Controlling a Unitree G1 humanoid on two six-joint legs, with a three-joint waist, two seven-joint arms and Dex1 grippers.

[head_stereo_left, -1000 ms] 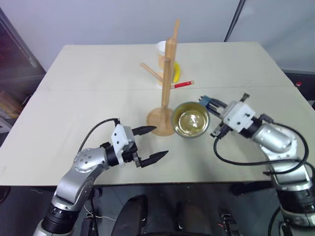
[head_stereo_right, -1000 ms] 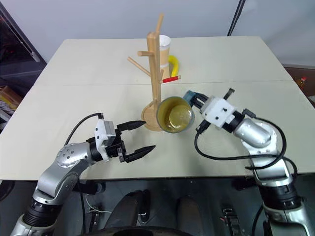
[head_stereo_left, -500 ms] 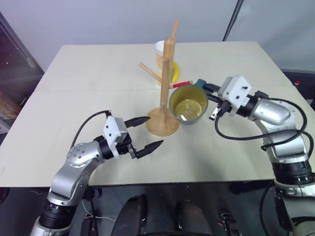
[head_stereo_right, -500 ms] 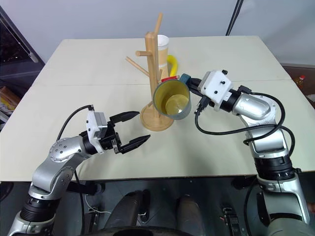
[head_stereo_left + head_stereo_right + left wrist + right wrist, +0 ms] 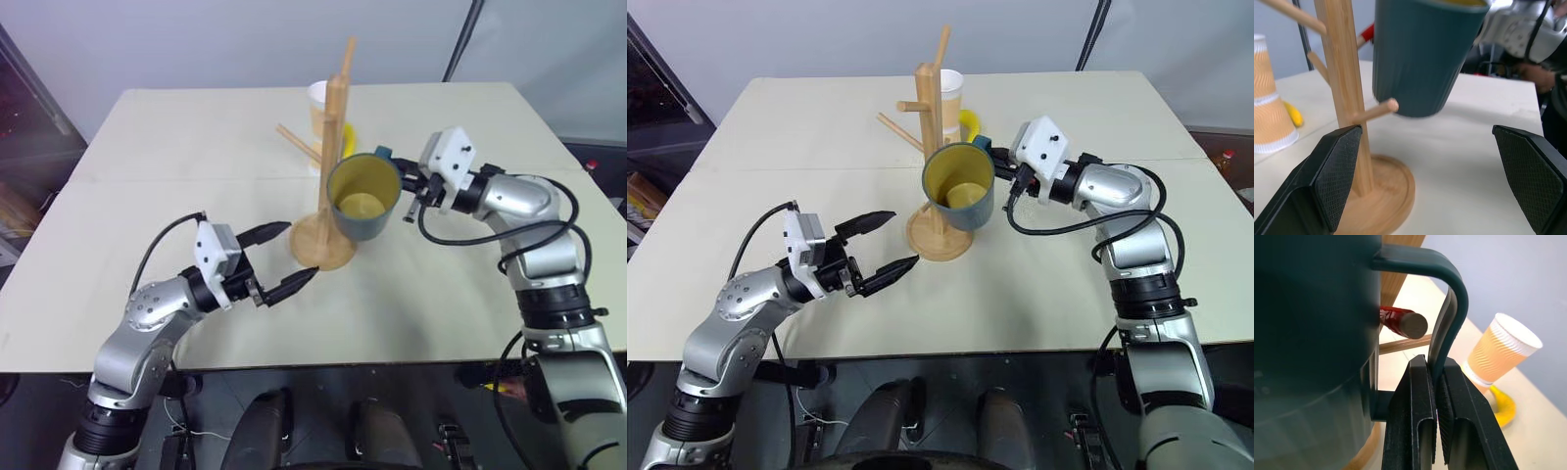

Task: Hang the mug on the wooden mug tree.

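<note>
The right tool (image 5: 1004, 178), clamped on the mug (image 5: 960, 186) handle, should thread that loop over a peg of the wooden mug tree (image 5: 933, 147) beside it; the left tool (image 5: 884, 241) gapes empty.

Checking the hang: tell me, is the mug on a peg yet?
Not yet. The right gripper holds the mug by its handle, beside the wooden mug tree.

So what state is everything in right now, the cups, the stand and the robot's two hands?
mug: off the table, about upright, held by its handle, not yet on a peg.
wooden mug tree: standing upright on the table, pegs bare.
right gripper: fingers shut on the mug's handle.
left gripper: fingers open, holding nothing, near the tree's base.
paper cup: upright on the table behind the tree.
</note>
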